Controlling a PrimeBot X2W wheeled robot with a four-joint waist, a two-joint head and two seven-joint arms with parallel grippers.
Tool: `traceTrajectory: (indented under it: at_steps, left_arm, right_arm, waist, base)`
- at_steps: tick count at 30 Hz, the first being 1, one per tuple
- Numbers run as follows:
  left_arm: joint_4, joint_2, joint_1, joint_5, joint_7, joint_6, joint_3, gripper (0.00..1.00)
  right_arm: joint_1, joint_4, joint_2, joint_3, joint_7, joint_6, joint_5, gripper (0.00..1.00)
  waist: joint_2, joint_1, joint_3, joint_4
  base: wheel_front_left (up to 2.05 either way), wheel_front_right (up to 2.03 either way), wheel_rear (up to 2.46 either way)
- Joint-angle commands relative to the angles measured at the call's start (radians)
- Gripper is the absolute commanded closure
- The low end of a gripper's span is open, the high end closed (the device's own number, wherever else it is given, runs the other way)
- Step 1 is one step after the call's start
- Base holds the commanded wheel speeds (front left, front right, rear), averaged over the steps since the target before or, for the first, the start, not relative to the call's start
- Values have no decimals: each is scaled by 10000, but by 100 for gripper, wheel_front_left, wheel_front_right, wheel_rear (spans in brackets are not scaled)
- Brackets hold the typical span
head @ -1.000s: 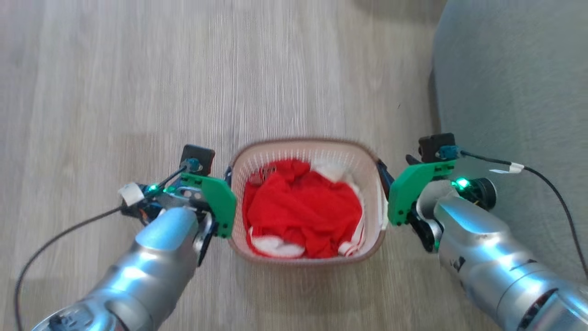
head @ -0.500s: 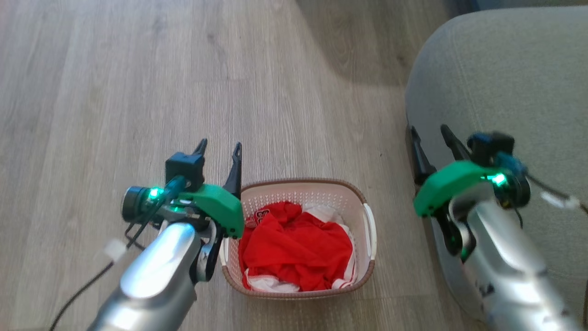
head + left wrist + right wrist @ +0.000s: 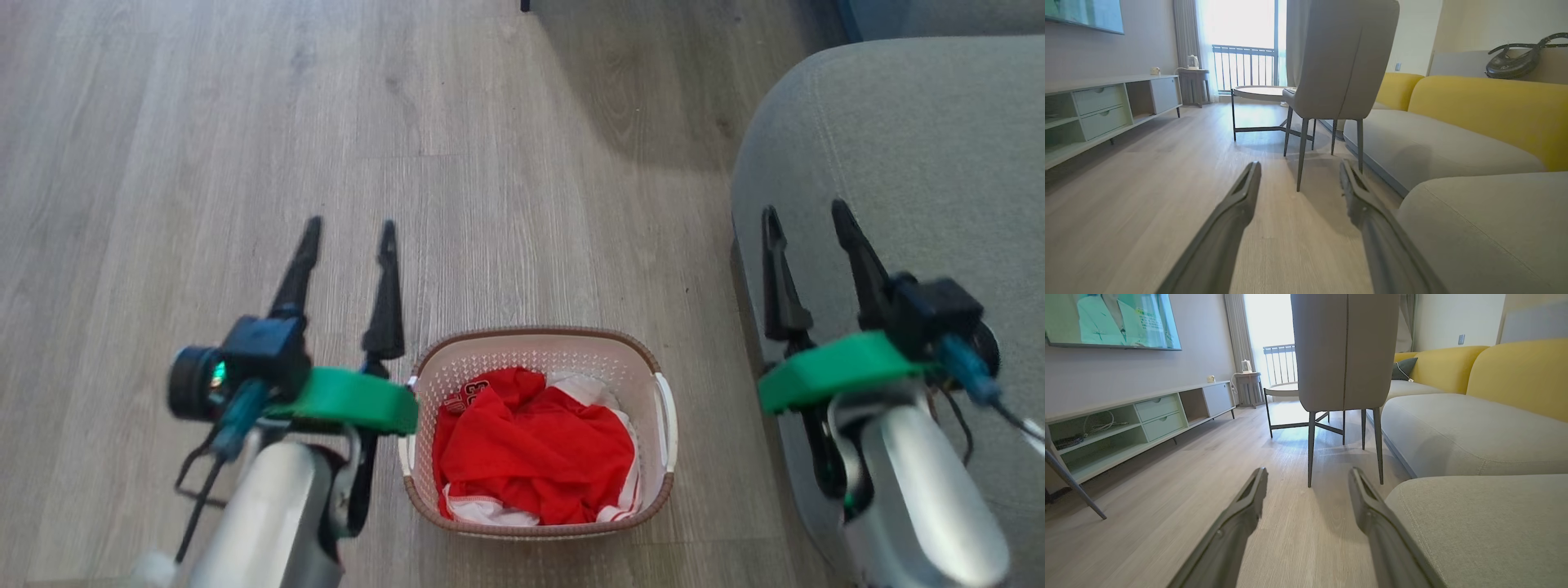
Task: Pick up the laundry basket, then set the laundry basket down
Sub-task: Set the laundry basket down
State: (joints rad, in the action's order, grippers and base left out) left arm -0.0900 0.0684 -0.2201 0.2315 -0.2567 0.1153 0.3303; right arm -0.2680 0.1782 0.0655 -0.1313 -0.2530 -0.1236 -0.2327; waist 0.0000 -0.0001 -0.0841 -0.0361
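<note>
The laundry basket (image 3: 665, 425), pinkish-beige with perforated walls and a brown woven-look rim, stands on the wooden floor low in the head view, holding red-and-white clothing (image 3: 531, 445). My left gripper (image 3: 349, 230) is raised to the basket's left, open, with nothing between its fingers. My right gripper (image 3: 804, 214) is raised to the basket's right, over the grey sofa cushion (image 3: 898, 147), also open and empty. In the left wrist view my left gripper (image 3: 1298, 167) points out across the floor; in the right wrist view my right gripper (image 3: 1308, 473) does the same.
A grey chair (image 3: 1339, 61) on thin dark legs stands ahead, with a round low table (image 3: 1259, 92) behind it. The grey-and-yellow sofa (image 3: 1474, 428) runs along the right. A long TV cabinet (image 3: 1126, 424) lines the left wall.
Both grippers moved away from the basket's side handles and rose with fingers swinging forward. The head camera lifted, so the basket now sits lower in the picture.
</note>
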Motion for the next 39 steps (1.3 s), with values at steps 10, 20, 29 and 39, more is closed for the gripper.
traceTrajectory:
  at_steps: [10, 20, 29, 39]
  left_arm:
    - [393, -174, 877, -626, -51, -365, -913, 0]
    - [569, -179, 1050, -627, -51, -297, -805, 0]
    - [804, -180, 1080, -448, -51, -396, -903, 0]
    - [702, -181, 1124, -226, -51, -483, -908, 0]
  right_arm:
    - [1530, -1203, -150, 73, -87, -71, 259, 0]
    - [1637, -1562, -151, 346, -87, -71, 311, 0]
    - [1662, -1560, -152, 292, -87, -71, 274, 0]
    - [1681, -1589, -152, 260, -87, -71, 323, 0]
  waist:
    - [0, 1, 84, 40]
    - [0, 1, 110, 110]
    - [0, 1, 138, 109]
    - [0, 1, 170, 79]
  base:
    - [0, 0, 0]
    - [0, 0, 0]
    - [0, 0, 0]
    - [0, 0, 0]
